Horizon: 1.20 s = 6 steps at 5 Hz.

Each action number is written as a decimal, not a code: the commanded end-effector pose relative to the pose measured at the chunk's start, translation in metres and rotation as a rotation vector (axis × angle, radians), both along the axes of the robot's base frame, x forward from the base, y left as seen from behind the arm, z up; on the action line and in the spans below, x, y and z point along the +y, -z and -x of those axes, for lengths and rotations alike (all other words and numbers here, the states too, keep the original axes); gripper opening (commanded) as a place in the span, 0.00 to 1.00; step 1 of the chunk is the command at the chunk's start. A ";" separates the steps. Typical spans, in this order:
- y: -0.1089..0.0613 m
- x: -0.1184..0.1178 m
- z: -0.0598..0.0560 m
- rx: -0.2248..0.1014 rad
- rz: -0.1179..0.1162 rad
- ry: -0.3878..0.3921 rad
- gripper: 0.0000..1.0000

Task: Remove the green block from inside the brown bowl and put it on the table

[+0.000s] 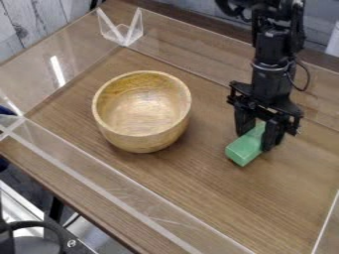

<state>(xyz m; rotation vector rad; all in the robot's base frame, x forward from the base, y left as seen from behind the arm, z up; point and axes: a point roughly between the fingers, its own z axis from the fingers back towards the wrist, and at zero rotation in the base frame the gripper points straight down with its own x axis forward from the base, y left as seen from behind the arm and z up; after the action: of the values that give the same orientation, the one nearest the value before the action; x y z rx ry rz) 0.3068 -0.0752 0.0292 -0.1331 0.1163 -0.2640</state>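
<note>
The table (172,189) carries the whole scene, with clear walls along its edges. The brown bowl (142,109) sits left of centre and is empty. Well apart from it, on bare tabletop to the right, is the green block (245,150).

The gripper (265,137) hangs straight down over the block, its jaws clamped together on the block's far upper end. The block's near lower end appears to rest on the table surface.

The deciding relation: the block lies directly beneath the gripper, its long axis running from near-left to far-right, slightly tilted. There is only one arm. In my judgement the block is already at its resting place, so the coming move calls for releasing it and lifting clear.
</note>
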 end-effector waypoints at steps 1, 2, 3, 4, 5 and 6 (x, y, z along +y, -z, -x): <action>-0.015 -0.001 -0.012 -0.060 0.013 -0.006 0.00; -0.015 -0.001 -0.012 -0.061 0.014 -0.009 0.00; -0.015 0.000 -0.013 -0.061 0.015 -0.012 0.00; -0.015 0.001 -0.013 -0.062 0.016 -0.016 0.00; -0.015 0.001 -0.014 -0.063 0.017 -0.019 0.00; -0.015 0.002 -0.014 -0.063 0.019 -0.022 0.00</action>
<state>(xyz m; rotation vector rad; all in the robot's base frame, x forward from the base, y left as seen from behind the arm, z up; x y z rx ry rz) 0.3083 -0.0735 0.0292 -0.1398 0.1095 -0.2503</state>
